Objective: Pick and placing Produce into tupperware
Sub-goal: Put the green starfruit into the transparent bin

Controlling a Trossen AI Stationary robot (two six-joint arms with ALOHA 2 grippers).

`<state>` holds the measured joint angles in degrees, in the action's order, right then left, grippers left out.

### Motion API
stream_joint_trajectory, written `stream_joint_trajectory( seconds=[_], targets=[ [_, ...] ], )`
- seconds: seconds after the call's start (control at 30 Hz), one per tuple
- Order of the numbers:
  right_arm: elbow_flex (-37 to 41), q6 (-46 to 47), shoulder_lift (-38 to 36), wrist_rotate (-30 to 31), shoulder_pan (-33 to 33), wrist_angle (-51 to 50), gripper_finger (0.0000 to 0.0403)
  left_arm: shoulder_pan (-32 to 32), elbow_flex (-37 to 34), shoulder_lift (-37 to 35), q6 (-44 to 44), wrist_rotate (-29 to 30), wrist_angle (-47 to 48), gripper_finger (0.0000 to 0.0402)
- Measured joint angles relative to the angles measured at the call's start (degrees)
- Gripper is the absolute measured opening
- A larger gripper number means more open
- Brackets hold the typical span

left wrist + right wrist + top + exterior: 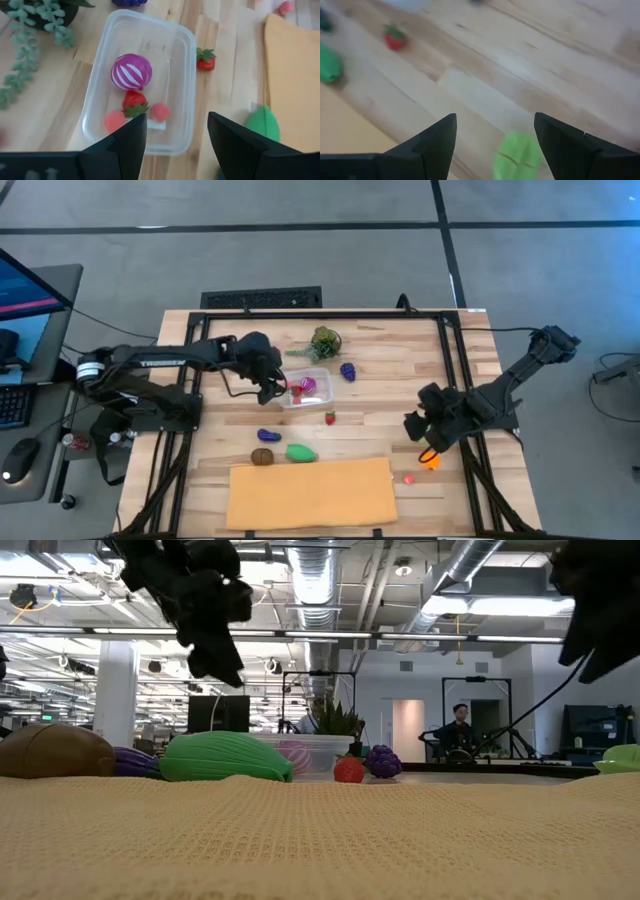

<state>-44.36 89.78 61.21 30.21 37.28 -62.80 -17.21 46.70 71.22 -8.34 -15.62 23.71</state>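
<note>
The clear tupperware (305, 388) stands mid-table; in the left wrist view it (185, 75) holds a pink-and-white striped ball (131, 71), a strawberry (134, 101) and two pink pieces. My left gripper (177, 120) hovers open over the tub's edge, holding nothing. More produce lies on the wood: purple grapes (347, 370), a strawberry (329, 417), a purple piece (268, 436), a brown piece (262, 457) and a green piece (301, 452). My right gripper (495, 120) is open above a light green piece (517, 152) near the table's right side, beside an orange piece (430, 460).
A bushy green leafy bunch (324, 342) sits just beyond the tub. The tan-orange sheet (310, 492) covers the near middle of the table. A small pink piece (409, 478) lies to the right of the sheet. Black frame rails run along the table's left and right sides.
</note>
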Motion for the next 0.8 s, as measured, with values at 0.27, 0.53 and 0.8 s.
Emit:
stream_joint_trajectory(
  seconds=[0.27,0.53,0.8],
  targets=[
    [0.00,12.36,0.00,-6.24,0.19,-3.76,0.0260,0.00,0.00,-6.00,-2.24,0.00,2.14,0.0200],
    [0.00,21.01,1.15,-11.92,0.13,-6.19,0.0260,0.00,0.00,-8.71,-2.46,0.77,5.49,0.0200],
    [-0.02,21.26,8.72,-16.66,0.11,-3.77,0.0260,0.00,-0.02,-8.67,-1.93,1.44,6.86,0.0200]
  ],
)
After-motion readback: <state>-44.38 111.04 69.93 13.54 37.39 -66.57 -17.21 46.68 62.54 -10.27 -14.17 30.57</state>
